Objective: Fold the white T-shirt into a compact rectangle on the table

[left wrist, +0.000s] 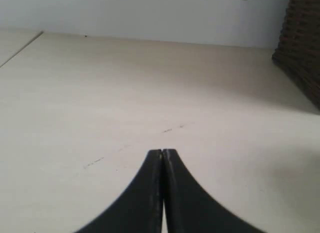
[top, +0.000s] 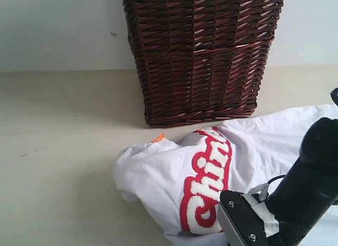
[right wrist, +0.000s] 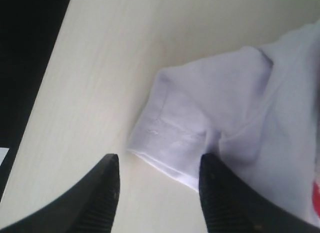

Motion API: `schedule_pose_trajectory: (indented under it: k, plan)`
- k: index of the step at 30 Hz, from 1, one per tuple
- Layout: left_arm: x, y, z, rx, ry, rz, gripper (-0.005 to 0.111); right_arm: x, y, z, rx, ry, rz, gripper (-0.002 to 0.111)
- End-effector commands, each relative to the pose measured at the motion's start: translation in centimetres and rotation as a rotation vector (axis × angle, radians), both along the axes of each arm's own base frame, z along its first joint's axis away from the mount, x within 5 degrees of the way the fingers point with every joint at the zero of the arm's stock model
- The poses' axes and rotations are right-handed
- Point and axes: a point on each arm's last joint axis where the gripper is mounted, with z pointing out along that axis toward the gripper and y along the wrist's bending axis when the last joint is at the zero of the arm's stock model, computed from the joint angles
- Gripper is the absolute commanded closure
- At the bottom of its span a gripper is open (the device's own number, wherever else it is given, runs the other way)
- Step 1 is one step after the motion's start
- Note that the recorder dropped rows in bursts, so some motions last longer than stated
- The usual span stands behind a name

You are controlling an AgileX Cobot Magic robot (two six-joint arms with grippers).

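The white T-shirt (top: 174, 177) lies crumpled on the table (top: 63, 151) in front of the basket, its red-outlined letters (top: 211, 177) facing up and a small orange neck tag (top: 158, 136) at its far edge. My right arm comes in at the lower right of the exterior view, over the shirt. In the right wrist view my right gripper (right wrist: 159, 165) stands open just above the hem of a sleeve (right wrist: 185, 128), one finger over bare table, the other over cloth. My left gripper (left wrist: 162, 152) is shut and empty over bare table.
A tall dark brown wicker basket (top: 203, 56) stands at the back, just behind the shirt; its corner (left wrist: 302, 48) shows in the left wrist view. The table's edge (right wrist: 47, 93) runs close beside the right gripper, dark beyond it.
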Motion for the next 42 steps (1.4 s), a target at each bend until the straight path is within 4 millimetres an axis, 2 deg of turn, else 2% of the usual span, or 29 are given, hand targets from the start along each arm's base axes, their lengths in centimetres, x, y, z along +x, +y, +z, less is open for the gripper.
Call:
schedule_pose_trajectory:
  k: [1,11,17,24,30,35,36,38,40,41,42]
  plan:
    - [0.0,0.0,0.3,-0.003,-0.022,-0.005,0.107,-0.2,0.1,0.0,0.017,0.017,-0.012,0.060]
    - [0.0,0.0,0.3,-0.003,-0.022,-0.005,0.107,-0.3,0.5,1.6,0.072,0.003,-0.033,0.064]
    - [0.0,0.0,0.3,-0.003,-0.022,-0.005,0.107,-0.1,0.8,0.8,0.048,-0.011,-0.076,0.065]
    - [0.0,0.0,0.3,-0.003,-0.022,-0.005,0.107,-1.5,2.5,0.7,0.021,-0.012,-0.010,0.065]
    - [0.0,0.0,0.3,-0.003,-0.022,-0.005,0.107,-1.6,1.9,0.4,-0.068,-0.026,0.006,0.065]
    - [0.0,0.0,0.3,-0.003,-0.022,-0.005,0.107,-1.1,1.5,-1.0,-0.159,-0.039,-0.039,0.065]
    - [0.0,0.0,0.3,-0.003,-0.022,-0.005,0.107,-1.1,1.5,-1.2,-0.164,-0.034,-0.040,0.067]
    - [0.0,0.0,0.3,-0.003,-0.022,-0.005,0.107,-1.1,1.4,-1.7,-0.178,-0.020,-0.047,0.082]
    - [0.0,0.0,0.3,-0.003,-0.022,-0.005,0.107,-1.1,1.4,-1.8,-0.183,-0.016,-0.044,0.103]
    - [0.0,0.0,0.3,-0.003,-0.022,-0.005,0.107,-1.1,1.4,-1.8,-0.183,-0.016,-0.044,0.108]
    - [0.0,0.0,0.3,-0.003,-0.022,-0.005,0.107,-1.1,1.4,-1.8,-0.182,-0.018,-0.044,0.108]
